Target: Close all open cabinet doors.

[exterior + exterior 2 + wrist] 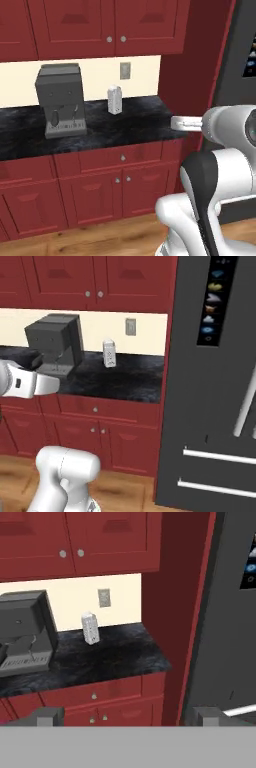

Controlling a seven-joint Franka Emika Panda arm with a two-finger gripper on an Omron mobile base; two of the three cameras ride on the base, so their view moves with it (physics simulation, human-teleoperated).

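- The cabinet doors are shown as tall dark-red panels along the top of the scene, above the black counter; each carries a small round silver knob near a lower corner. In the part of the doors that is framed, they appear flush with the cabinet face; an open one cannot be made out here.
- The gripper is seen in the hand view with its jaws spread wide and nothing between them; it is held well below the doors, at about counter height.
- The doors are judged to be rigid, hinged boards of moderate weight, with a smooth painted face that may be slippery under the fingertips.
- Little force is expected to be needed: a flat push on the panel face, near the knob side and far from the hinge, should swing an open door shut. The knob is too small to be grasped reliably.
- A coffee machine and a small white carton stand on the counter and are to be kept clear of the arm.
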